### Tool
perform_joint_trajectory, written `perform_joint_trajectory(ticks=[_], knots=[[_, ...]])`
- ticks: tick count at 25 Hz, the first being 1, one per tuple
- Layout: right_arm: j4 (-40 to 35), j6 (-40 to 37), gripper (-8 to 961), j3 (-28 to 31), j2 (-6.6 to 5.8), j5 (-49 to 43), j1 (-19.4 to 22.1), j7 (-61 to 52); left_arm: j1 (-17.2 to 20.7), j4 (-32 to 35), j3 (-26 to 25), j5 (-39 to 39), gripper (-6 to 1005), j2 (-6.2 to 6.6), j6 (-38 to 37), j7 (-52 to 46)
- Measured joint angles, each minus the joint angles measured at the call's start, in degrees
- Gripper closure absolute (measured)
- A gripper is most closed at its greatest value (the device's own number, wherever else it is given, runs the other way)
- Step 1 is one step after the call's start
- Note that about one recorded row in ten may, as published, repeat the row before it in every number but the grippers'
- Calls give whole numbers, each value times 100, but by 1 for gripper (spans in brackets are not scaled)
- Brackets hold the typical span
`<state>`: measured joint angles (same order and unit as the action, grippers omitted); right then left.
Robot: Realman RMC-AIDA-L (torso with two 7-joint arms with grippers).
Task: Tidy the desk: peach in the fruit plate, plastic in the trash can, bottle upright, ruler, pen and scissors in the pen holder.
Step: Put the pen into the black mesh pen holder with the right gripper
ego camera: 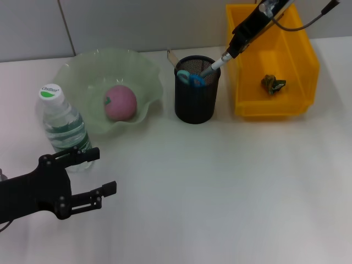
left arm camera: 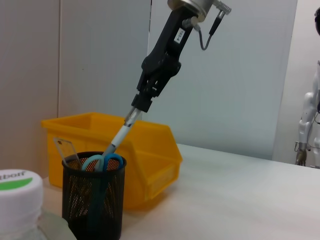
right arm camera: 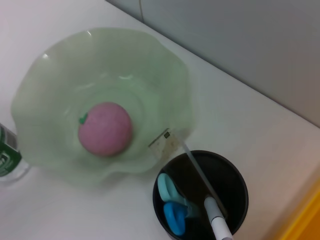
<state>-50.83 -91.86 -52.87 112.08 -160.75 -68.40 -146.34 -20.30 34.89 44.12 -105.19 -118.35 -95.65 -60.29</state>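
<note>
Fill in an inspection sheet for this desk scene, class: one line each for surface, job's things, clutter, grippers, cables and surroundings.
Surface: white desk, nothing spilled.
Job's things: peach lies in the green fruit plate; bottle stands upright; scissors and ruler are in the black pen holder; pen has its tip in the holder; crumpled plastic lies in the yellow trash can.
Clutter: nothing seen.
Grippers: right gripper holds the pen above the holder; left gripper is open, low beside the bottle.
Cables: black cable along the right arm.
Surroundings: grey wall panels; a white robot stands farther off.
</note>
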Motion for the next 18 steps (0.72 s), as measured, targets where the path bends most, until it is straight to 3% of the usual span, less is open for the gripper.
perform_joint_trajectory(ticks=[18], knots=[[174,109,785,-11,18,-125,-119,-34,-33,0,0,21,193,-4,-42,9]])
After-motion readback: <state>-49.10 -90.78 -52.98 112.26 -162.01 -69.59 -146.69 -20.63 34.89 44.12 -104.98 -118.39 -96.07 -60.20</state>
